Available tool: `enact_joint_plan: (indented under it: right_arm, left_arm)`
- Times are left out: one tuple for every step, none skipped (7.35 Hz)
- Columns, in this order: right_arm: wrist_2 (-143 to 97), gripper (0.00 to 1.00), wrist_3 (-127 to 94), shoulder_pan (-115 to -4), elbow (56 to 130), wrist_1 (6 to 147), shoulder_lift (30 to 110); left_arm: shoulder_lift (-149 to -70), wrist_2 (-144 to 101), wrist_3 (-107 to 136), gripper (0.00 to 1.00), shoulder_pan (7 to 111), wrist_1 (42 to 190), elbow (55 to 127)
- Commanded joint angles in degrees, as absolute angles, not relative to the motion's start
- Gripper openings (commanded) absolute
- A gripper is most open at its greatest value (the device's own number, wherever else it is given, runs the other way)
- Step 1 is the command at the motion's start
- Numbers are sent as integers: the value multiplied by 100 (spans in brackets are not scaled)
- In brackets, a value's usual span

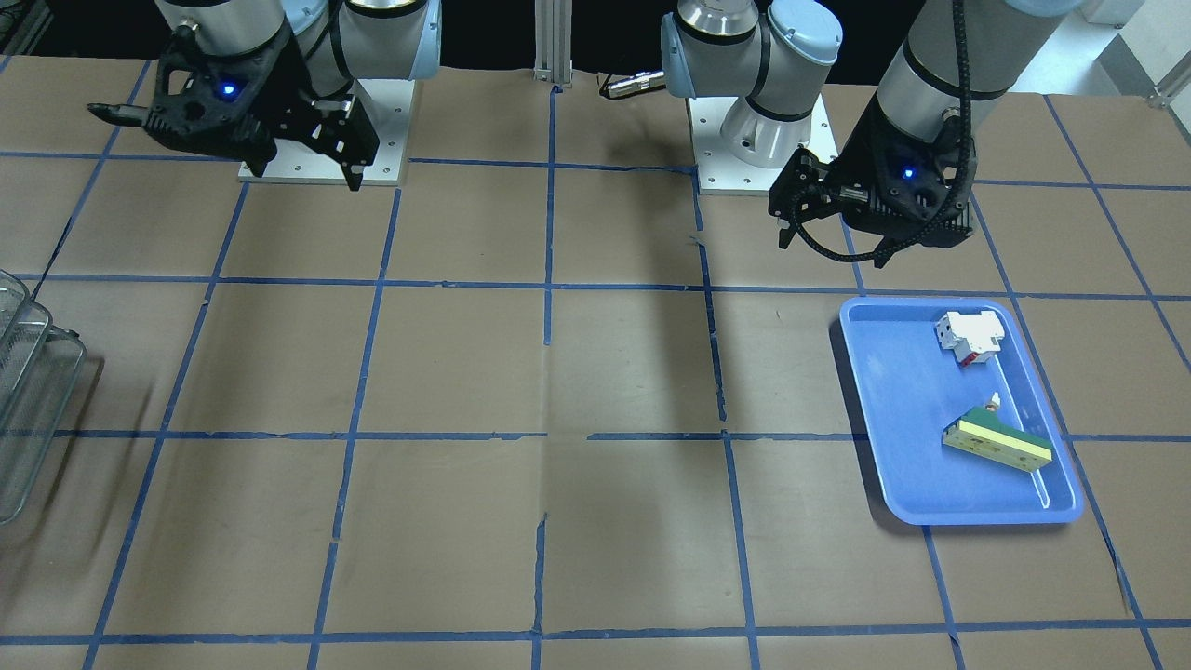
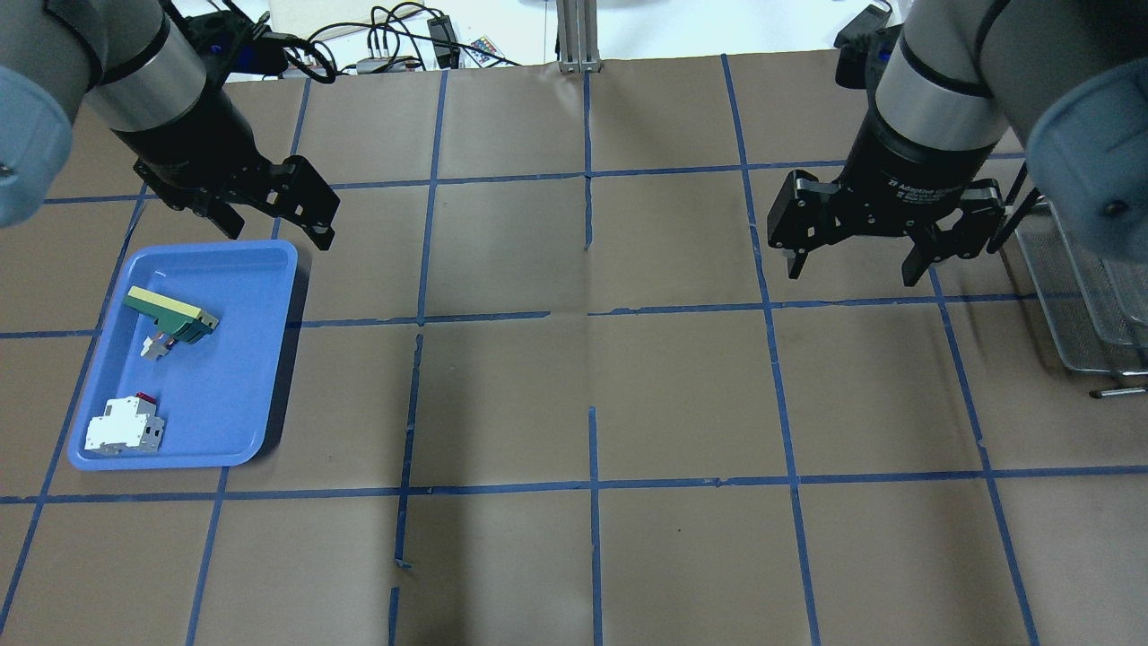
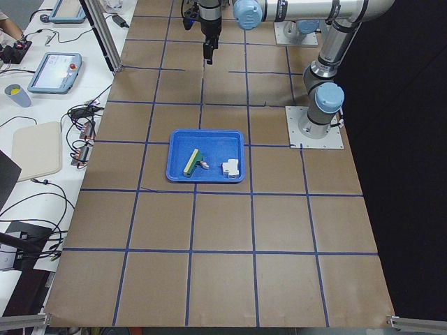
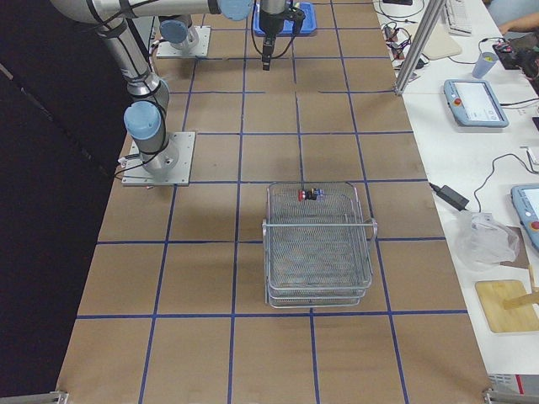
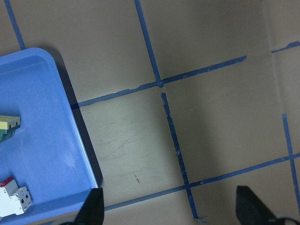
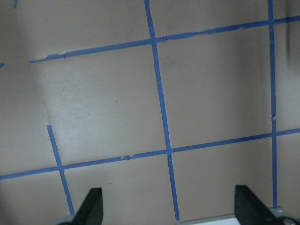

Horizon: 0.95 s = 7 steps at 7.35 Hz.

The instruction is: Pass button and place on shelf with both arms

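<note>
The button (image 4: 309, 194), red-capped with a black body, lies in the top tier of the silver wire shelf (image 4: 318, 252), at its far edge. The shelf also shows at the right edge of the overhead view (image 2: 1081, 296) and at the left edge of the front view (image 1: 28, 409). My right gripper (image 2: 852, 272) hangs open and empty above the table, just left of the shelf in the overhead view; it also shows in the front view (image 1: 307, 179). My left gripper (image 2: 276, 231) hangs open and empty just to the right of the blue tray; it also shows in the front view (image 1: 798, 216).
A blue plastic tray (image 2: 260, 377) on my left side holds a white-and-red switch block (image 2: 124, 423) and a yellow-green flat block (image 2: 170, 314). The table is brown paper with a blue tape grid. Both arm bases stand at the robot's edge.
</note>
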<state>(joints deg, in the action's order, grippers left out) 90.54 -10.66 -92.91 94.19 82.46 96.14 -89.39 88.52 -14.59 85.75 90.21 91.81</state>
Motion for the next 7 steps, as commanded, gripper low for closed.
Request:
enact_joint_plan:
  right_arm:
    - [9026,100,-1046,-9308,9431,7954,9677]
    - [9079,100,-1072,-9273,9422,7963,9677]
    - [9105,100,-1064,-9151,9396,7954,9677]
    - [9105,100,-1063,-8984,9387,7945,9685]
    - [9105,100,-1063,-8930,9387,7937,9729]
    - [9097,100,-1063,-8921,9395,7937,9729]
    - [9088,100,-1063,-8921,9413,7937,9729]
  left_arm:
    - [-8947,8833,-1151,100,8578,9018,9176]
    - [-8956,8833,-1151,100,8578,9009,9176]
    - [-8956,8824,-1151,100,8578,9009,9184]
    - [-8956,8824,-1151,100,8578,9009,9185]
    - [-8956,8816,-1151,100,8578,9009,9185]
    - [-8956,8815,-1151,100,8578,9009,9185]
    - [-8956,8815,-1151,100,8578,9009,9185]
